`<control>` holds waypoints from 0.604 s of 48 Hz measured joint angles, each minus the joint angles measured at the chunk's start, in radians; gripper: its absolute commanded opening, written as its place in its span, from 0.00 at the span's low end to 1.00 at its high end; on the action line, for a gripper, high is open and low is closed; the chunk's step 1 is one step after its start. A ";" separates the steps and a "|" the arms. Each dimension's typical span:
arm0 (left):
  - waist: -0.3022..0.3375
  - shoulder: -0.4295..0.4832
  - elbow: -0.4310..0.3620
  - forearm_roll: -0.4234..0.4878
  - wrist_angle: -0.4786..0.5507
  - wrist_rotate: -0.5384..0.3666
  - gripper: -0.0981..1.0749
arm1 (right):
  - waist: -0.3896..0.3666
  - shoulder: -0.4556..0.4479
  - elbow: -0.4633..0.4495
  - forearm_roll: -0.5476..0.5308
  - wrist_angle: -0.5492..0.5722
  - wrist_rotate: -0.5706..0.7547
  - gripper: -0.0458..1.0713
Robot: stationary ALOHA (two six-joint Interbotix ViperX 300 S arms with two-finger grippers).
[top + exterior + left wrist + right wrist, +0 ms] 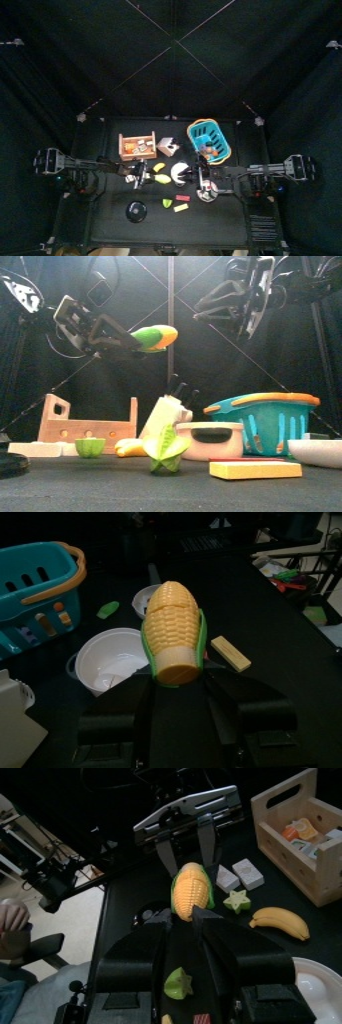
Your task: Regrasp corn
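your left gripper [171,690] is clamping the corn [175,630] by its base, lifted clear of the table [267,622] so its tip is sticking out free. your right gripper [249,318], at upper right in the front view, is holding its fingers partly open and empty, ready to take that tip.

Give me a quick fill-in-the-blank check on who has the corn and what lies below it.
1. The corn is held in the ____ pincer.
2. The right pincer is open and holds ____.
3. In the front view the corn hangs ____ the table, not on it.
4. The basket on the table is blue with ____ handles.

Missing words: left; nothing; above; orange
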 measured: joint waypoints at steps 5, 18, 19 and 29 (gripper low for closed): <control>0.000 0.000 0.000 0.000 0.000 -0.002 0.61 | 0.003 0.031 -0.009 -0.003 0.000 0.000 0.63; 0.000 0.000 0.000 0.000 -0.003 0.000 0.61 | 0.005 0.146 -0.074 -0.006 0.000 -0.003 0.64; 0.000 0.000 0.000 0.000 -0.003 0.000 0.61 | 0.005 0.156 -0.083 -0.009 0.000 -0.005 0.65; 0.000 0.000 0.000 0.000 -0.005 0.000 0.61 | 0.005 0.199 -0.130 -0.057 0.000 0.000 0.75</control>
